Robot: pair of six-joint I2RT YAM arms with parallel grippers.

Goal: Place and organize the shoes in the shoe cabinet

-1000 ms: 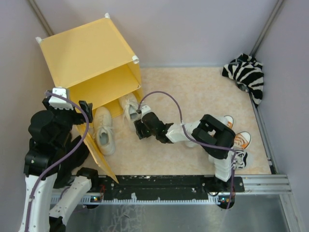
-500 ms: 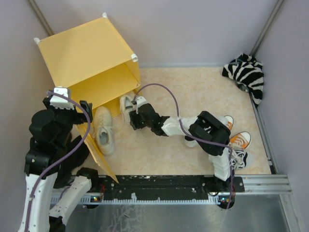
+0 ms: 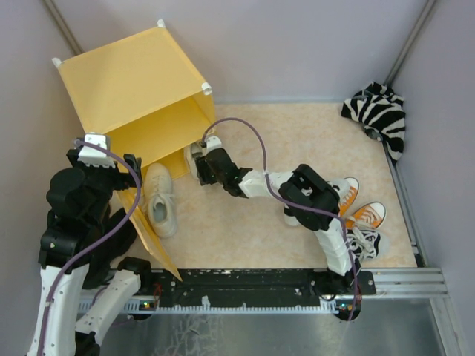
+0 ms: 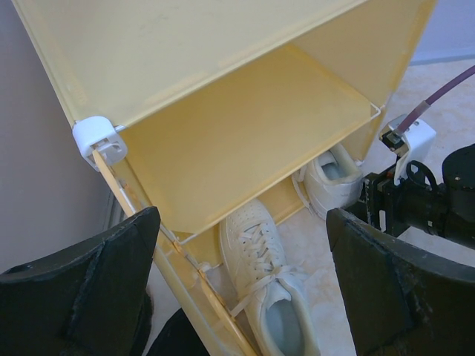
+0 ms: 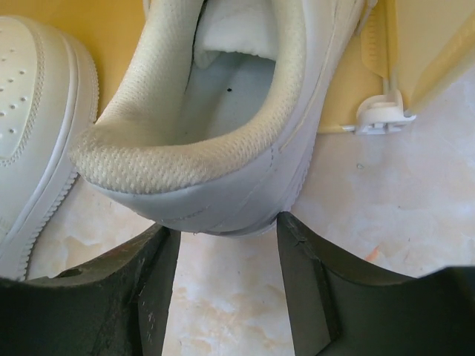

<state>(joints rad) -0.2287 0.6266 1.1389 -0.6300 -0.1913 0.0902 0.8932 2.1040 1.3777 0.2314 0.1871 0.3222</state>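
The yellow shoe cabinet stands tilted at the far left, its front open. Two white shoes lie at its mouth. One is beside the open door; the other has its toe inside the lower compartment. My right gripper is open, with both fingertips against that shoe's heel and bare floor between them. My left gripper hangs open above the door and the first white shoe, holding nothing. Two orange shoes and a black-and-white one lie at the right.
A zebra-striped cloth bundle sits in the far right corner. Grey walls close in the beige floor. The right arm's cable loops over the floor. A white corner connector of the cabinet is just right of the pushed shoe.
My right arm has stretched further toward the cabinet, and the white shoe at its fingertips has slid deeper into the lower compartment. The left arm has stayed put.
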